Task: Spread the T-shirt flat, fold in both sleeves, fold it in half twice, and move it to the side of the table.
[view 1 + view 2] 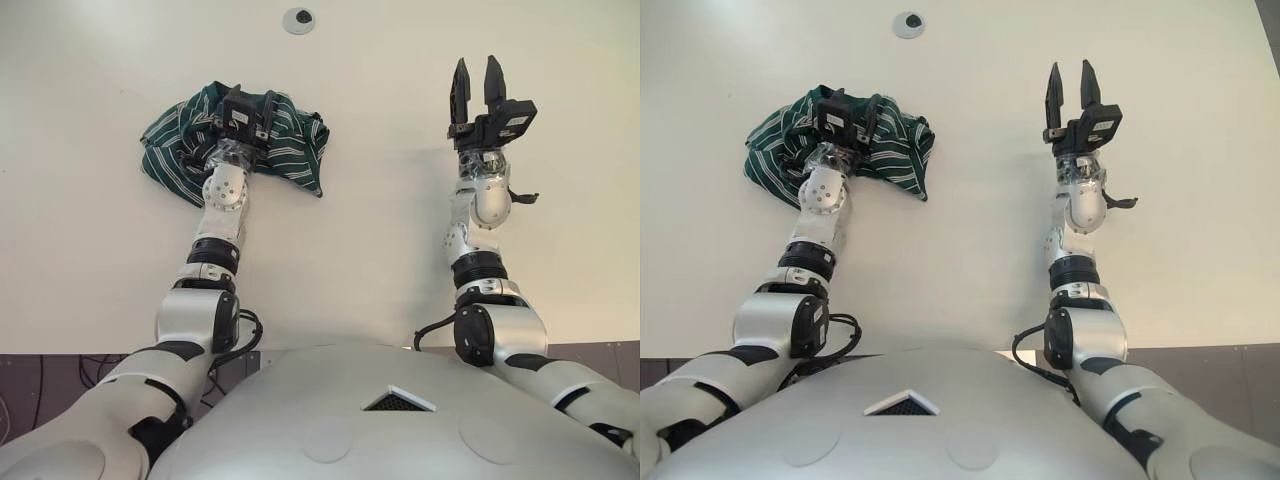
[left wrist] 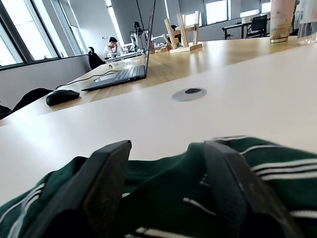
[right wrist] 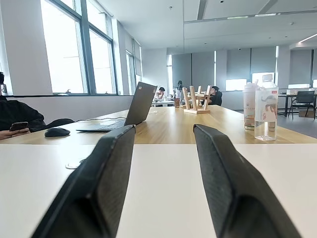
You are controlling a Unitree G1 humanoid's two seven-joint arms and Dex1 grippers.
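In the head views, one T-shirt [image 1: 290,150], green with pale stripes, lies as a crumpled heap on the far left part of the table [image 1: 380,210]. It is not yet spread, so the task seems to be at its first step. The left gripper [image 1: 250,100] sits on top of the heap, probably to take a fold of cloth and pull it open. The right gripper [image 1: 477,75] is over bare table, well apart from the shirt, with its two fingers spread. It looks to be waiting for an edge to take. One round cable cap [image 1: 298,20] is set in the table beyond the shirt.

In the left wrist view, the left gripper's two fingers [image 2: 106,178] stand apart and press down into the cloth. The striped cloth bulges between and around them, and they do not pinch it. Beyond are the cable cap, one laptop [image 2: 119,74] and one mouse [image 2: 62,96].

In the right wrist view, the two dark fingers [image 3: 94,188] are wide apart with nothing between them, and the table passes below.
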